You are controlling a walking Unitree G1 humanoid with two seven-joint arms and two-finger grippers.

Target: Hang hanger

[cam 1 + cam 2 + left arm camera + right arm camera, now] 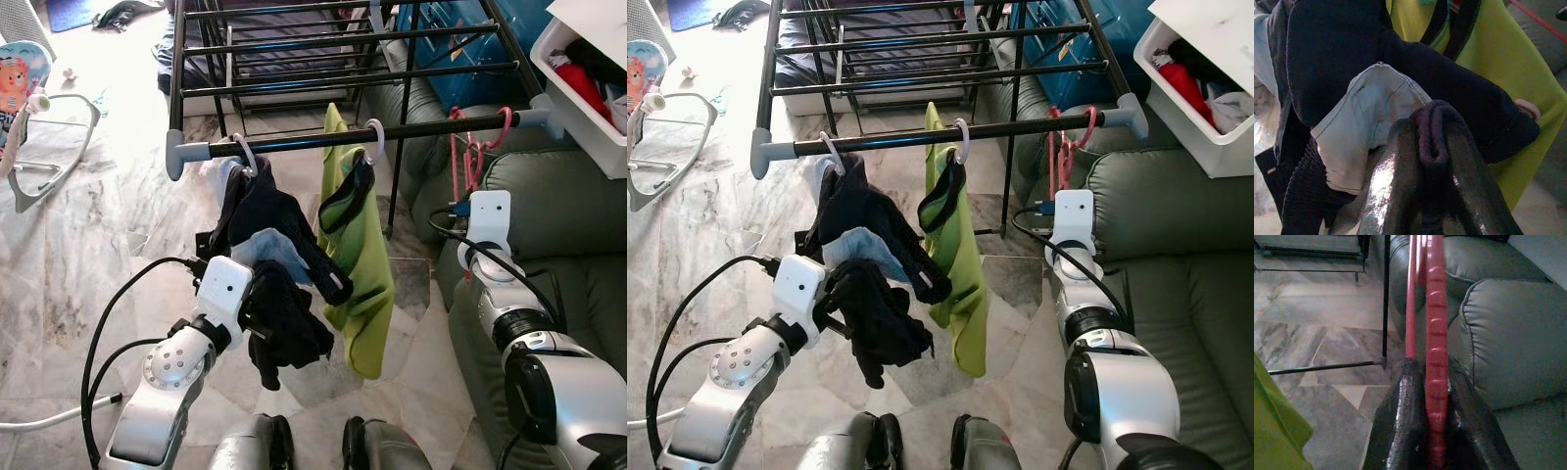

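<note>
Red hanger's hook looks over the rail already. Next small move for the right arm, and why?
Probably open the right end effector and back away: the red hanger already hooks over the rack's front rail, yet the fingers clamp its lower bar.

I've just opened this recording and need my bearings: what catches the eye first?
A black drying rack fills the middle, its front bar carrying a lime-green garment and dark clothes on white hooks. The left gripper pinches dark fabric below those clothes. The right gripper holds a pink hanger, hooked on the bar's right end beside the green sofa.
</note>
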